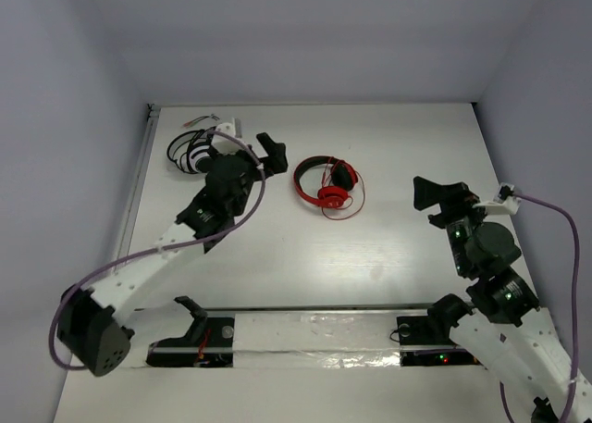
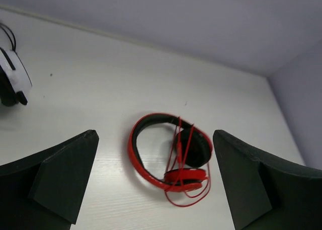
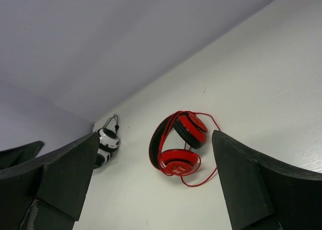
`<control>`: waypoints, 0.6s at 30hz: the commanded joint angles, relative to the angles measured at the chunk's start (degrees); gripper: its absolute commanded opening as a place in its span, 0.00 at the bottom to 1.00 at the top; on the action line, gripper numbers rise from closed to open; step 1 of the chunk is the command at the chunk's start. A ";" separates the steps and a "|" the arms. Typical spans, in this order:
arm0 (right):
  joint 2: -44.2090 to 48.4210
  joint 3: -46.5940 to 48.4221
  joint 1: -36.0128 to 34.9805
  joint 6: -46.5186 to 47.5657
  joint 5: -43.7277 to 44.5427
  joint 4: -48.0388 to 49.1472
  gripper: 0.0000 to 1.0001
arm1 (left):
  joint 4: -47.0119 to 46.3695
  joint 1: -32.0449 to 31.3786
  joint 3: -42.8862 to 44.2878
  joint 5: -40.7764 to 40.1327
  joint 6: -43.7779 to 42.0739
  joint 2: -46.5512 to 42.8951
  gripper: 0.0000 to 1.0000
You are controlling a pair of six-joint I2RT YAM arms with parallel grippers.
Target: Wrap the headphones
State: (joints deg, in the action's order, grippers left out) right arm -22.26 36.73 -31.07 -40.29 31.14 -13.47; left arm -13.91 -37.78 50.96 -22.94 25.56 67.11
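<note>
Red headphones (image 1: 326, 184) lie flat mid-table, just right of the left gripper (image 1: 266, 155); right gripper (image 1: 433, 199) well apart. Both jaws spread, empty. Likely light. Headband (image 2: 132, 149) stiff, best hold. Thin cable (image 2: 177, 142) limp, slippery; needs a fingertip pinch.

No readable text, label, brand or number in any view, faint pale mark on the headphones (image 3: 177, 165), too small to read

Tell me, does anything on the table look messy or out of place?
Only the cable of the red headphones: it sprawls in loose loops instead of being wound up. Nothing looks broken or spilled.
</note>
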 commanded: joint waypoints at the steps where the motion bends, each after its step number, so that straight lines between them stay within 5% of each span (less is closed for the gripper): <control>1: 0.11 6.05 0.31 2.58 1.21 -0.66 1.00 | 3.96 -0.19 -2.09 -1.24 2.82 -8.89 0.99; 18: 5.75 12.49 0.31 5.14 -3.36 -1.20 1.00 | 15.75 -0.19 2.30 4.13 -0.16 -28.97 0.99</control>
